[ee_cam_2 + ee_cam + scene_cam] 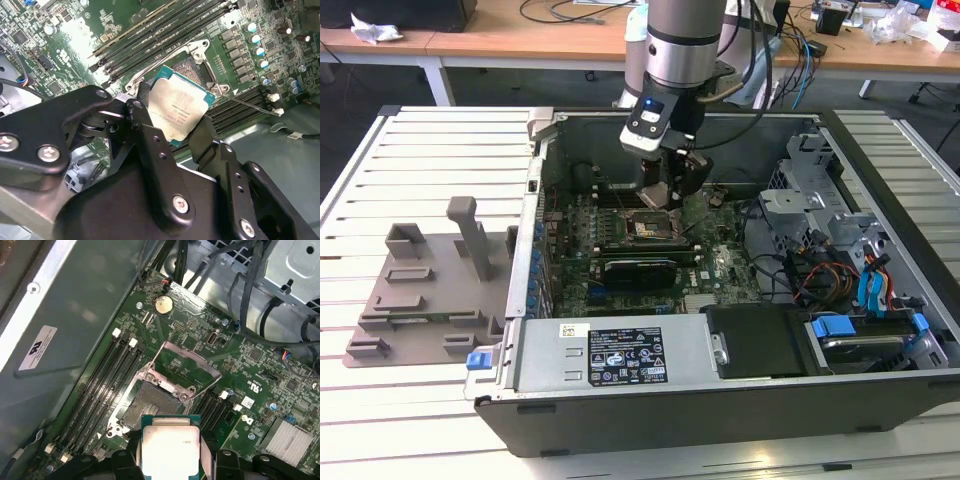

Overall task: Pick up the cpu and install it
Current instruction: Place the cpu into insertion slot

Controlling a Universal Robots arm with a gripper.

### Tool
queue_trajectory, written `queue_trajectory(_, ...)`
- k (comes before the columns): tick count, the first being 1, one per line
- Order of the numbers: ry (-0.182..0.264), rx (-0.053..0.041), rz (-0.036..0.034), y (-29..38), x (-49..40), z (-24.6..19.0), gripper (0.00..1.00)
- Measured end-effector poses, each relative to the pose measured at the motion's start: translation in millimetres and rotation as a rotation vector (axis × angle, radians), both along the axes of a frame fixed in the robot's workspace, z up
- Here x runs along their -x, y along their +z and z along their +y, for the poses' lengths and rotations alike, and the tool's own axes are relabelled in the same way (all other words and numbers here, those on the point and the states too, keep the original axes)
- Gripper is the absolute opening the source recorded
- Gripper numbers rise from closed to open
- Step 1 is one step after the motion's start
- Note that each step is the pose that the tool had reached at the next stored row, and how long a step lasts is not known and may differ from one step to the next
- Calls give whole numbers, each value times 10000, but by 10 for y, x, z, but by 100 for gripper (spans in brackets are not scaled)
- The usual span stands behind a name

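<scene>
Inside the open computer case (620,385), the gripper (175,120) hangs low over the green motherboard (720,262). Its two black fingers (145,125) are pulled in narrow and squeeze the cpu (180,107) by two of its sides. The cpu is up in the air, just above the socket (152,402). So the picking up looks done. The putting in is not done yet. In the first wrist view the socket is dark and bare, and its metal frame (192,359) is flipped up out of the way. The cpu does not seem to touch the socket. The case holds a lot. The motherboard lies on its floor, and long dark slots (100,385) run next to the socket. A bunch of cables (810,275) and a metal cage (820,200) are on the exterior view's right. A black box (760,340) sits by the near wall. Outside the case, on the exterior view's left, a grey holder block (420,290) sits on the table (380,180).
</scene>
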State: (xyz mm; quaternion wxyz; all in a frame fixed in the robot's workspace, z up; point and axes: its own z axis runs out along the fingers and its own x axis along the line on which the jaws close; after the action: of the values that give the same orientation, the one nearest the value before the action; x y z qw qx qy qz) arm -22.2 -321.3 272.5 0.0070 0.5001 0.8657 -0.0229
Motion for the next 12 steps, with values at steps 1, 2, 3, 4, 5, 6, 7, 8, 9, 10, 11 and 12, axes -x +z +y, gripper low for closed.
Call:
queue_trajectory(1,-157,1,0,-1,0,0,55)
queue_trajectory(2,-207,1,0,-1,0,0,55)
queue_trajectory(3,-257,2,0,-1,0,0,55)
queue_trajectory(4,-373,3,0,-1,0,0,55)
queue_trajectory(5,-474,3,0,-1,0,0,55)
queue_trajectory(6,-564,4,0,-2,0,0,55)
queue_trajectory(7,-618,4,0,-2,0,0,55)
queue_trajectory(8,-668,4,0,-2,0,0,55)
queue_trajectory(9,-755,5,0,-2,0,0,55)
queue_trajectory(10,-980,7,0,-3,0,0,55)
queue_trajectory(11,-1110,9,0,-4,0,0,55)
queue_trajectory(12,-1173,11,0,-4,0,0,55)
